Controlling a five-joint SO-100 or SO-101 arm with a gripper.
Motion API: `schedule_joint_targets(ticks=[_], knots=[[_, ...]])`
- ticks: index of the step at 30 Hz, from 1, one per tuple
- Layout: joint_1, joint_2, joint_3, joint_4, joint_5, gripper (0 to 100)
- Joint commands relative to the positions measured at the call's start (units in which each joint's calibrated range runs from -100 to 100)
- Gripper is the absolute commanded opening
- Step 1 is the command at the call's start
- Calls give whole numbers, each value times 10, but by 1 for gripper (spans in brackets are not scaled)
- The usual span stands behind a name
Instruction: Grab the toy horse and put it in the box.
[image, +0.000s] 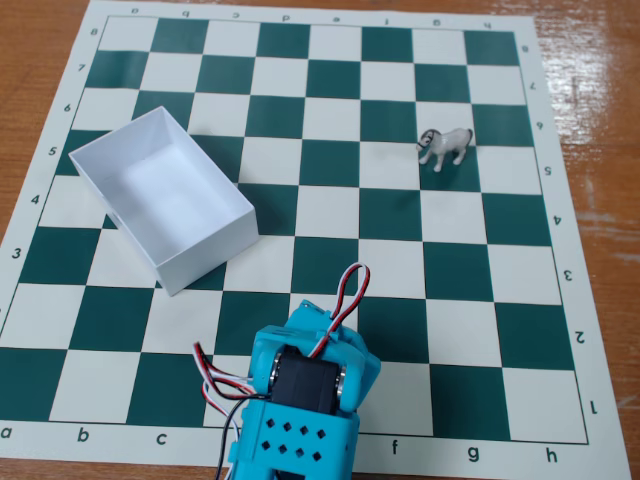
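Observation:
The toy horse (446, 146) is a tiny white-grey figurine with a dark head. It stands upright on the chessboard at the upper right of the fixed view, on a green square. The box (228, 235) is white, open-topped and empty, and sits at an angle on the left part of the board. My gripper (322, 322) is at the bottom centre, at the end of the cyan arm, folded low over the board's near edge. It is far from both the horse and the box. The arm's body hides the fingers, so I cannot tell whether they are open.
The green and white chessboard mat (300, 130) lies on a wooden table (600, 90). Red, white and black wires (345, 290) loop over the arm. Bare squares lie between the arm, the horse and the box.

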Motion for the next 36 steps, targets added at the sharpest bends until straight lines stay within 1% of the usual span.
schedule_joint_targets(ticks=[1,36], knots=[[-2,-3,4,-13,25,0],[4,-3,4,-1,21,0]])
